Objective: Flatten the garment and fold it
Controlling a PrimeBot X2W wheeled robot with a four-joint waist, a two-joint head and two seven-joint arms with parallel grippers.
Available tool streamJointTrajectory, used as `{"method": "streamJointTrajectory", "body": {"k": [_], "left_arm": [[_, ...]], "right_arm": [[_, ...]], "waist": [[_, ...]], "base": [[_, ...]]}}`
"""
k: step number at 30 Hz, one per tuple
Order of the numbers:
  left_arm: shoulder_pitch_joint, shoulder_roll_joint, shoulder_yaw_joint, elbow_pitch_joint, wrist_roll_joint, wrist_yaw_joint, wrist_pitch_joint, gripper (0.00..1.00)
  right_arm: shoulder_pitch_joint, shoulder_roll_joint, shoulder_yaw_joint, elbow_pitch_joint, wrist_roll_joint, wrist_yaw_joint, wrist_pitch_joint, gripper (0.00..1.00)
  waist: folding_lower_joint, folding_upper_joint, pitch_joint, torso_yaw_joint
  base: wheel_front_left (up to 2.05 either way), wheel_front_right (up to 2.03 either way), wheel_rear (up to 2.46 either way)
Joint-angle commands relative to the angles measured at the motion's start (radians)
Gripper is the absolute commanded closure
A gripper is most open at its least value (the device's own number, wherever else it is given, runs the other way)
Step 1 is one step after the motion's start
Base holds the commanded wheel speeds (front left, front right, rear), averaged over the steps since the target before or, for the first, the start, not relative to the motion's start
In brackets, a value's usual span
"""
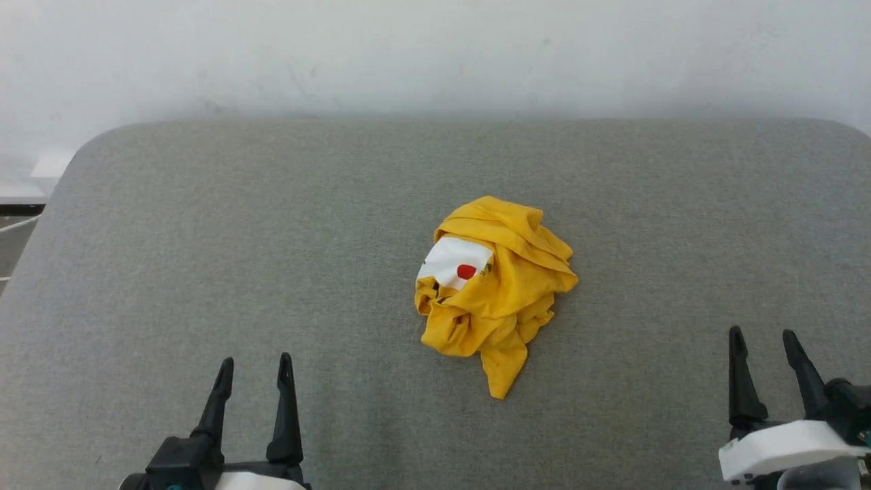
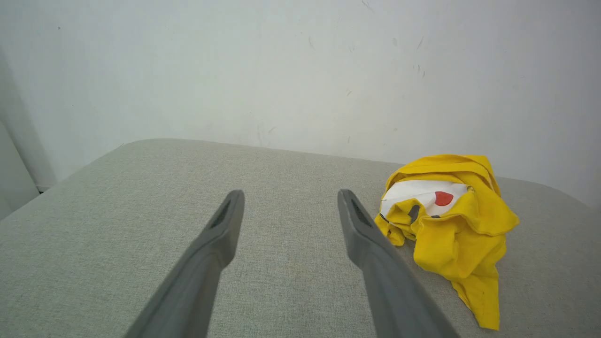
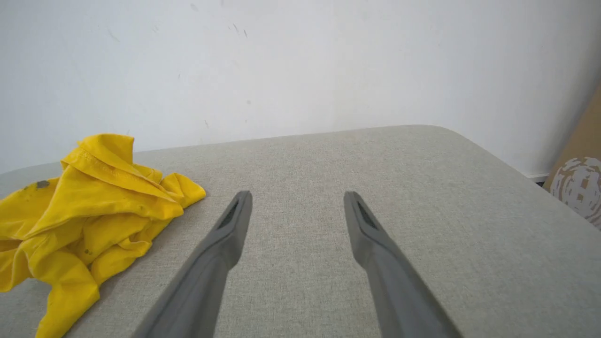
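Note:
The garment (image 1: pixel 500 289) is a bright yellow T-shirt crumpled into a heap at the middle of the grey padded table (image 1: pixel 204 238). A white patch with a red dot shows on its left side. My left gripper (image 1: pixel 255 364) stands open near the front edge, left of the heap and apart from it. My right gripper (image 1: pixel 762 338) stands open at the front right, also apart. In the left wrist view the garment (image 2: pixel 450 220) lies right of my open left gripper (image 2: pixel 288 197). In the right wrist view the garment (image 3: pixel 84 216) lies left of my open right gripper (image 3: pixel 296 197).
A pale wall (image 1: pixel 435 54) runs behind the table's far edge. The table's rounded corners show at the far left and far right. A brown board and a patterned round thing (image 3: pixel 580 188) stand beyond the right edge.

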Motion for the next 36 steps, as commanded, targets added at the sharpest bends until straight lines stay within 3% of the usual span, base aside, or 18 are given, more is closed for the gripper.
{"method": "streamJointTrajectory", "body": {"k": [1, 7, 13, 14, 19, 23, 29, 36], "left_arm": [[-0.018, -0.014, 0.013, 0.001, 0.013, -0.015, -0.005, 0.00], [-0.031, -0.042, 0.047, -0.008, 0.010, -0.041, -0.005, 0.00], [-0.057, -0.055, 0.059, -0.004, 0.013, -0.066, -0.005, 0.00], [-0.057, -0.055, 0.059, -0.004, 0.013, -0.066, -0.005, 0.00], [-0.087, -0.061, 0.059, 0.007, -0.008, -0.079, -0.005, 0.00], [-0.098, -0.063, 0.056, 0.024, -0.020, -0.084, -0.005, 0.00], [-0.124, -0.063, 0.019, 0.051, -0.052, -0.085, -0.005, 0.00], [-0.146, -0.064, -0.015, 0.072, -0.058, -0.086, -0.005, 0.00]], "right_arm": [[-0.025, 0.002, 0.015, -0.018, 0.005, -0.002, 0.001, 0.00], [-0.116, 0.002, 0.059, -0.099, 0.005, -0.002, 0.099, 0.00], [-0.219, -0.020, 0.165, -0.151, -0.010, -0.002, 0.328, 0.00], [-0.219, -0.020, 0.165, -0.151, -0.010, -0.002, 0.328, 0.00], [-0.302, -0.107, 0.270, -0.145, 0.112, -0.002, 0.573, 0.00], [-0.363, -0.180, 0.342, -0.126, 0.194, -0.002, 0.704, 0.00], [-0.413, -0.279, 0.448, -0.050, 0.267, -0.002, 0.783, 0.00], [-0.463, -0.304, 0.512, 0.113, 0.298, -0.002, 0.731, 0.00]], "waist": [[0.0001, -0.0001, 0.005, 0.015], [0.0001, -0.0001, 0.023, 0.042], [0.0001, -0.0001, 0.053, 0.075], [0.0001, -0.0001, 0.053, 0.075], [0.0001, -0.0001, 0.077, 0.106], [0.0001, -0.0001, 0.090, 0.127], [0.0001, -0.0001, 0.101, 0.189], [0.0001, -0.0001, 0.112, 0.254]], "base": [[0.00, 0.00, 0.00], [0.00, 0.00, 0.00], [0.00, 0.00, 0.00], [0.00, 0.00, 0.00], [0.00, 0.00, 0.00], [0.00, 0.00, 0.00], [0.00, 0.00, 0.00], [0.00, 0.00, 0.00]]}}
